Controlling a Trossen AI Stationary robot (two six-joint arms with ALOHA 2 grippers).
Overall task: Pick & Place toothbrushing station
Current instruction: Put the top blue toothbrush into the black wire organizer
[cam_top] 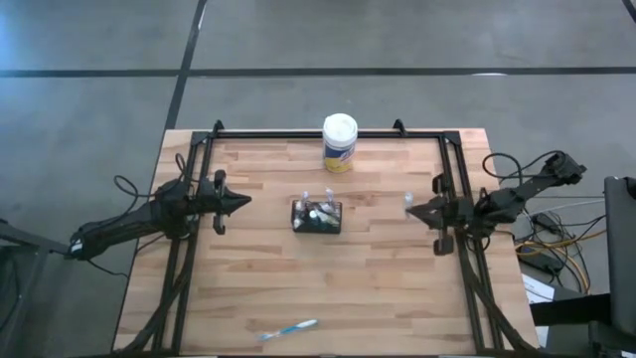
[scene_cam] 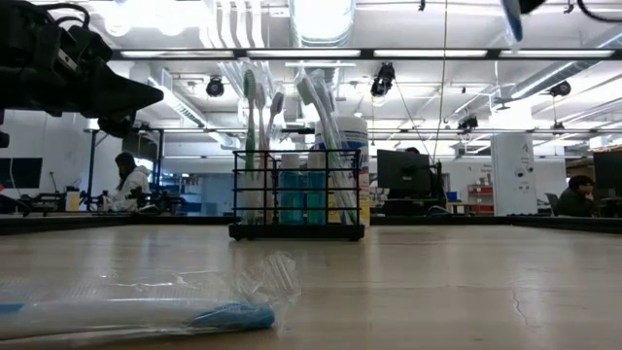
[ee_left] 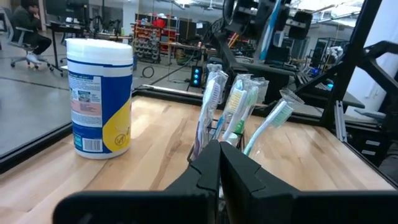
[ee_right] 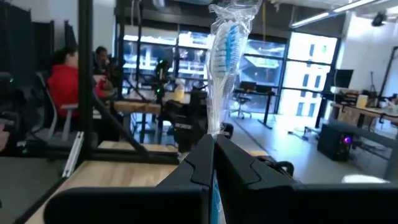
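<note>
1. Near table edge: wrapped blue toothbrush [cam_top: 289, 329] lying flat.
2. Mid-table: black slotted toothbrushing station [cam_top: 316, 216], upright, filled with wrapped brushes.
3. Flanking it, raised: left gripper [cam_top: 241, 201] clenched empty; right gripper [cam_top: 410, 209] pinching wrapped toothbrush [ee_right: 225, 56].
4. Behind: wipes canister [cam_top: 339, 142].

The table [cam_top: 378, 288] is made of light wooden planks, and a black frame runs along its edges. Near the middle stands the toothbrushing station [cam_top: 316, 216], a small black holder with toothbrushes sticking up out of it. At 12 o'clock from the holder, close to the far edge, stands a round canister [cam_top: 339, 142] with a white lid and a yellow label. At 6 o'clock, near the front edge, a blue toothbrush [cam_top: 288, 329] in a clear wrapper lies flat.
</note>
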